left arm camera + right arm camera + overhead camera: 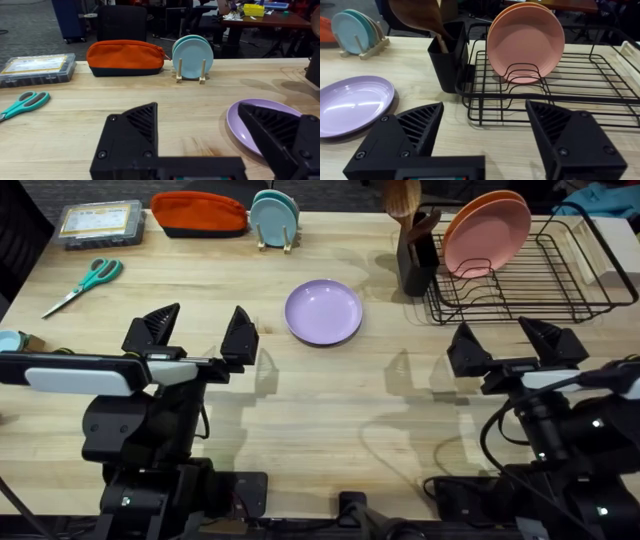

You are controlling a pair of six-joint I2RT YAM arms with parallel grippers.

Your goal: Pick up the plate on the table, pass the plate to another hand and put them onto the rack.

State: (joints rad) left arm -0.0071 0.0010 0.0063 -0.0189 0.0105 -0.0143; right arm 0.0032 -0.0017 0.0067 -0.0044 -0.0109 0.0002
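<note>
Plate (323, 311) on table (330, 410), left of rack (520, 280)

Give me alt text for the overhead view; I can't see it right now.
A lavender plate lies flat at mid-table, untouched, with the open left gripper to its left and the open right gripper nearer the black wire rack. A salmon-pink plate and an orange plate stand upright in the rack.

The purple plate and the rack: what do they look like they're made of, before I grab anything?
The purple plate looks like glossy plastic or melamine, possibly glazed ceramic: smooth and evenly coloured, with soft light reflections on its face. The rack looks like thin metal wire with a black coating: slender bent rods joined in a grid, with a dull sheen.
</note>
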